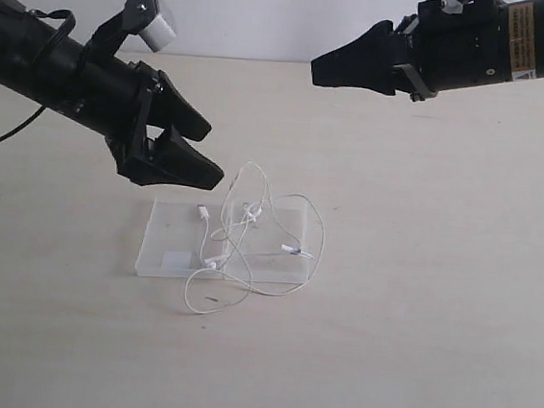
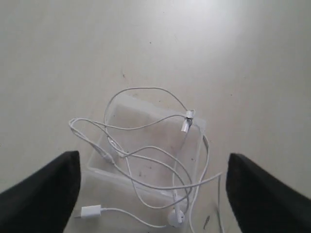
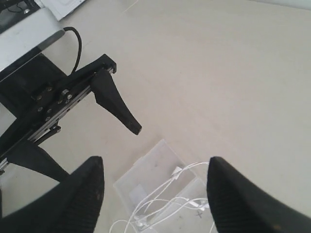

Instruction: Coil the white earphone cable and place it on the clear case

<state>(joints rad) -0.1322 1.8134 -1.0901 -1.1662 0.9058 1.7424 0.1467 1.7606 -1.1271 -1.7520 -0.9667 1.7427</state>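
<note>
The clear case (image 1: 168,237) lies flat on the table, a small white label (image 1: 178,261) on its near-left part. The white earphone cable (image 1: 252,212) rests on it in loose tangled loops; one loop spills over the front edge onto the table. My left gripper (image 1: 211,155) hovers open just above and left of the case, holding nothing. In the left wrist view the cable (image 2: 141,89), an earbud (image 2: 177,217) and the plug (image 2: 91,211) lie on the case (image 2: 160,131) between the open gripper (image 2: 153,156). My right gripper (image 1: 314,71) is raised far behind, open and empty (image 3: 154,162).
The pale table (image 1: 436,307) stretches around the case on all sides. In the right wrist view the left arm's black fingers (image 3: 116,104) reach toward the case (image 3: 150,170) and cable (image 3: 167,187). A black cord (image 1: 9,130) trails from the left arm.
</note>
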